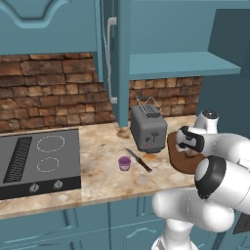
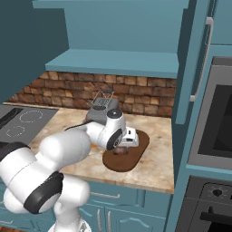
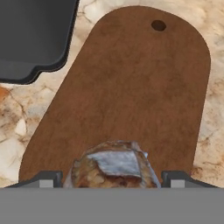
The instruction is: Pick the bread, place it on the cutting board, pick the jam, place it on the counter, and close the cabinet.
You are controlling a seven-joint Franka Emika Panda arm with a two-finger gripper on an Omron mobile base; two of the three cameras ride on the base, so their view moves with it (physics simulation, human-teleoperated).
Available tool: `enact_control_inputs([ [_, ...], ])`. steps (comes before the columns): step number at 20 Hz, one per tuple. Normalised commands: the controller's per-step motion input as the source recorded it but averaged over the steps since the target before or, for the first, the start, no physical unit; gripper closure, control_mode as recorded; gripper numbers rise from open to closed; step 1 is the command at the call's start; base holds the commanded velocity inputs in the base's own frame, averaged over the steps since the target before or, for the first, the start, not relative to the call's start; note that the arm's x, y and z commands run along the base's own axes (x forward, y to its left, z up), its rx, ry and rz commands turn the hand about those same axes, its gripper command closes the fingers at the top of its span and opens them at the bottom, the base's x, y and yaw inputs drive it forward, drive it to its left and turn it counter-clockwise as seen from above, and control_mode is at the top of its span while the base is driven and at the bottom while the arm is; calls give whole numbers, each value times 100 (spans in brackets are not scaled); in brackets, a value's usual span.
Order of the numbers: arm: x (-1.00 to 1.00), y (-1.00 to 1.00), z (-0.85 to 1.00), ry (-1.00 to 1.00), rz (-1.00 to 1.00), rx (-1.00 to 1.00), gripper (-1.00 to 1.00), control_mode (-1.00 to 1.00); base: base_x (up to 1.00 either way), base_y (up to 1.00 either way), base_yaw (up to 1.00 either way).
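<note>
Bread sits between the two fingertips, which flank it closely on each side; whether they press it cannot be told. Beneath the gripper lies the board. The toaster stands just beside the board, and the jam rests on the counter beyond the toaster.

Toaster close beside cutting board

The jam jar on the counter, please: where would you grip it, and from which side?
Take the jam jar around its round body, below the lid, coming straight down from above. It stands upright on the counter, apart from the knife and toaster, so there is room either side.
</note>
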Motion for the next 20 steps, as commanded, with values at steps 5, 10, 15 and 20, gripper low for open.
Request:
enact_control_inputs([
  [5,2,0,-7,4,0,0,100,-100,0,0,0],
  [10,0,0,-2,5,0,0,100,-100,0,0,0],
  [15,0,0,-6,5,0,0,100,-100,0,0,0],
  [20,0,0,-5,3,0,0,100,-100,0,0,0],
])
